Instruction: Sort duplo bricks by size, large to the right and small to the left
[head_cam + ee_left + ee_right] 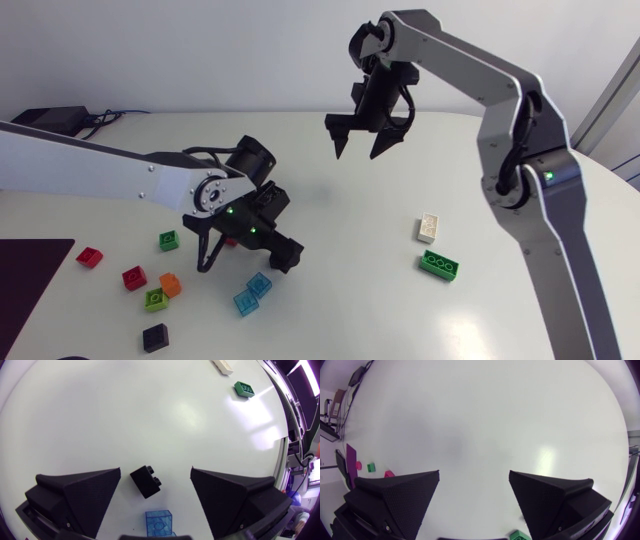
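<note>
Two grippers are hanging over the white table [330,215], each with its fingers spread wide and nothing clamped between them. The left gripper [244,264] is sitting low over the table's left half, its arm coming in from the left side. The right gripper [360,150] is hovering high up near the far edge, well apart from every brick.

A broad stretch of open white top is lying between the left gripper and the two large bricks on the right. These are a cream brick [428,228] and a long green brick [439,265], resting near each other, with the table's curved right edge beyond them.

In the left wrist view, a black brick [146,481] is lying on the table between the left gripper's fingers. It is turned at an angle and touching neither finger, with a gap showing on each side. A translucent blue brick [160,522] is lying just behind it, closer to the palm.

Small bricks are crowding the room to the left of that gripper: a small green brick [168,240], two red bricks [89,257], an orange brick [171,285], a lime brick [155,299] and a second black brick [155,338]. A dark mat [30,270] is covering the near left part of the table.
</note>
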